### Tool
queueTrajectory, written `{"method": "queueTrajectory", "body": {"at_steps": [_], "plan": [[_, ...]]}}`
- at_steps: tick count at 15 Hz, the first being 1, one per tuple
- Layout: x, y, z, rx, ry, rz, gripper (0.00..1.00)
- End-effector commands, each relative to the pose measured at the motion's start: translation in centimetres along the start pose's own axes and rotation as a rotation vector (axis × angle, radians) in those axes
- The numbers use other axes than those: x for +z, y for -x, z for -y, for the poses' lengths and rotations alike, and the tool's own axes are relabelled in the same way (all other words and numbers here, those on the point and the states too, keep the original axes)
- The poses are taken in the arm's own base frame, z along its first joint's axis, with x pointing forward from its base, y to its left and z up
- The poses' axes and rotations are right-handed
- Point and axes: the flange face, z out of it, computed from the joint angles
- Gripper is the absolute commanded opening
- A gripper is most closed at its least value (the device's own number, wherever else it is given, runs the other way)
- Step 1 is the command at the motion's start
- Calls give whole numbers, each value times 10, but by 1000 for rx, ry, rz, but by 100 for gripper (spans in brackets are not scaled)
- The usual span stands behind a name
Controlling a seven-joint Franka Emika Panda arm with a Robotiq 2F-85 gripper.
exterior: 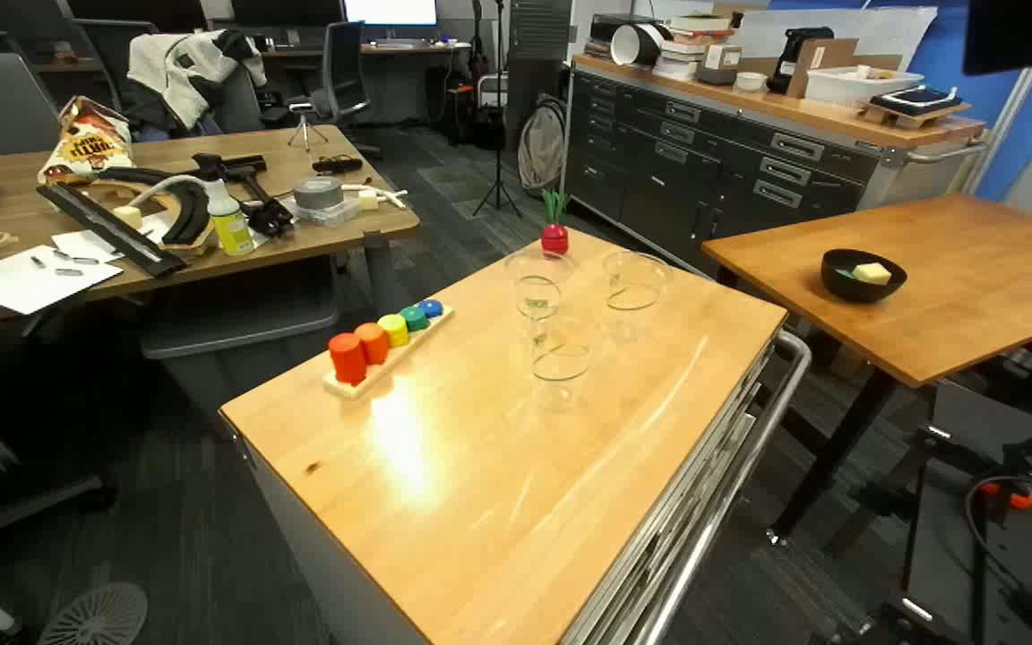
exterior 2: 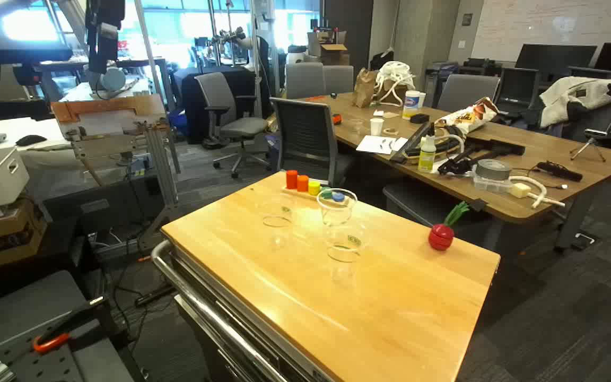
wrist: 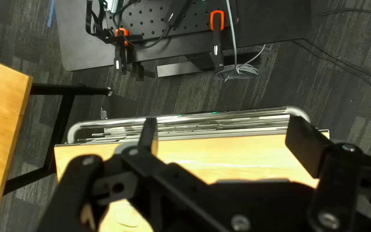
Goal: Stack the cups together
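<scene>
Dark carpet (exterior: 413, 170) surrounds the wooden surface (exterior: 444, 537) in my charge, which a metal rail (exterior: 753, 457) edges along one side; office chairs (exterior: 342, 72) stand in the background. Leftmost on that surface, in an exterior view, a row of blocks (exterior: 393, 330) is mounted on a pale strip (exterior: 398, 353), running red, orange, yellow, green and blue from near end to far. Next stands the far left cup (exterior: 537, 291), with a red radish-shaped object (exterior: 555, 238) beyond it, by the surface's far edge. Closer to the camera, and partly overlapping that cup in this view, stands the near cup (exterior: 561, 353); the right cup (exterior: 636, 288) is beyond it, toward the rail side. Comparing both exterior views, I record the three clear cups as separate, grouped near one another. So far as their faint walls let me judge, all are upright, mouths upward. Further right, apart from the surface, a black bowl (exterior: 843, 286) on a second wooden top (exterior: 1000, 260) contains a pale yellow piece (exterior: 872, 272). My pincer (wrist: 223, 135), examined in the wrist view, is spread wide: its two black fingers (wrist: 303, 146) stand far apart, and the rail and the surface's edge show between them.
</scene>
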Motion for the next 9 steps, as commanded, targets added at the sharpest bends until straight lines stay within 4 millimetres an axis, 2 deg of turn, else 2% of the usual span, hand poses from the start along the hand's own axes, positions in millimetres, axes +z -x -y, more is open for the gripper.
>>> {"method": "queueTrajectory", "body": {"at_steps": [1,3,6,9], "plan": [[-1,0,0,0,-1,-2,100],[-2,-7,-5,5,-12,-11,100],[2,-35,-21,30,-59,-18,100],[10,-87,-50,79,-123,-57,100]]}}
